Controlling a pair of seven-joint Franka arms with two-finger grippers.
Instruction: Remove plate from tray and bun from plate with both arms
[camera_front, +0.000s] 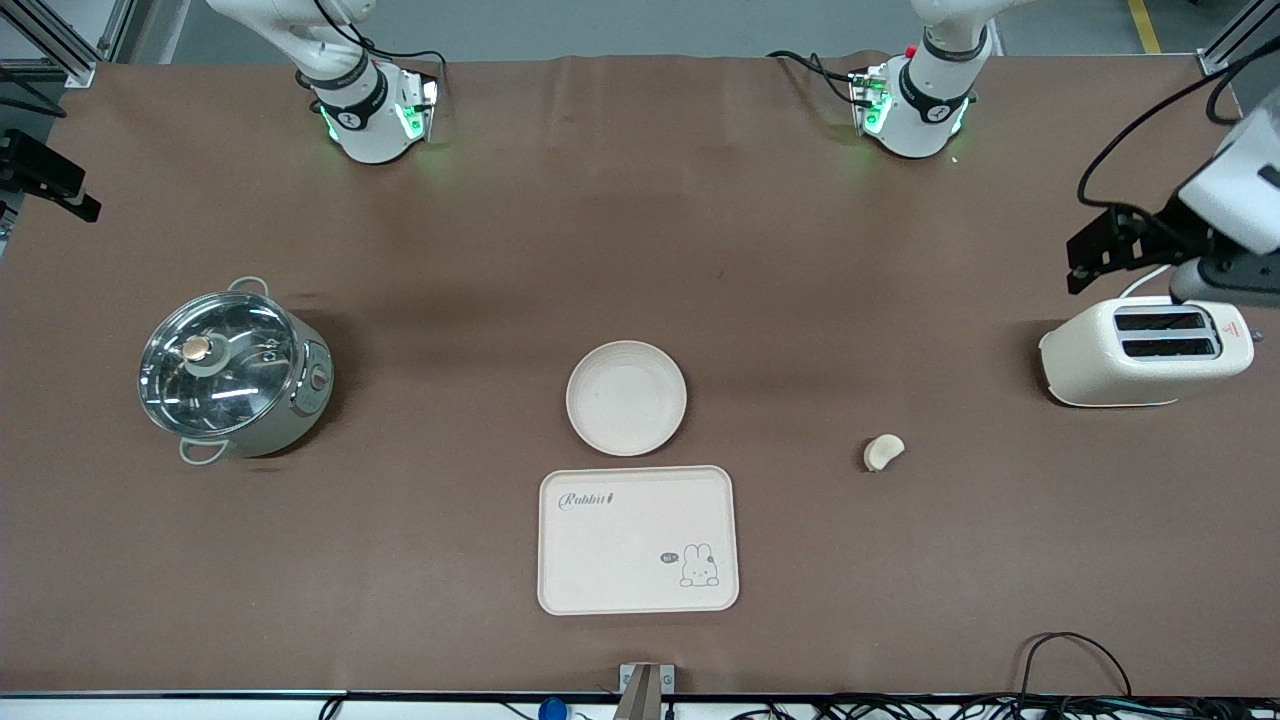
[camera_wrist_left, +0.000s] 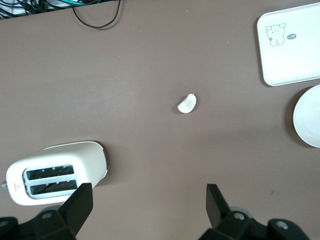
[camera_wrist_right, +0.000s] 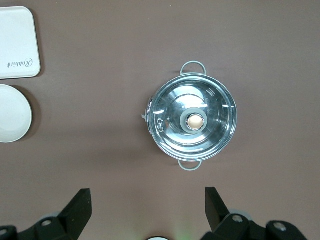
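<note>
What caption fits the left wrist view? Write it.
Open left claw over the table, above toaster, bun, tray and plate.

A broad brown cloth-covered surface (camera_front: 640, 250) fills nearly the whole front view, matte and faintly creased, with a fold line running along its edge farthest from the front camera. Past that edge lies a strip of grey floor (camera_front: 600, 25) — a yellow painted line (camera_front: 1145, 25) crosses it at one corner. Silver aluminium frame posts (camera_front: 60, 40) stand at both corners there. Along the nearest edge, black cables (camera_front: 1070, 660) loop over the cloth and trail off, and a small grey metal bracket (camera_front: 646, 685) sits at the middle. Light is even and soft overhead — only dim, blurred shadows fall on the cloth.
</note>
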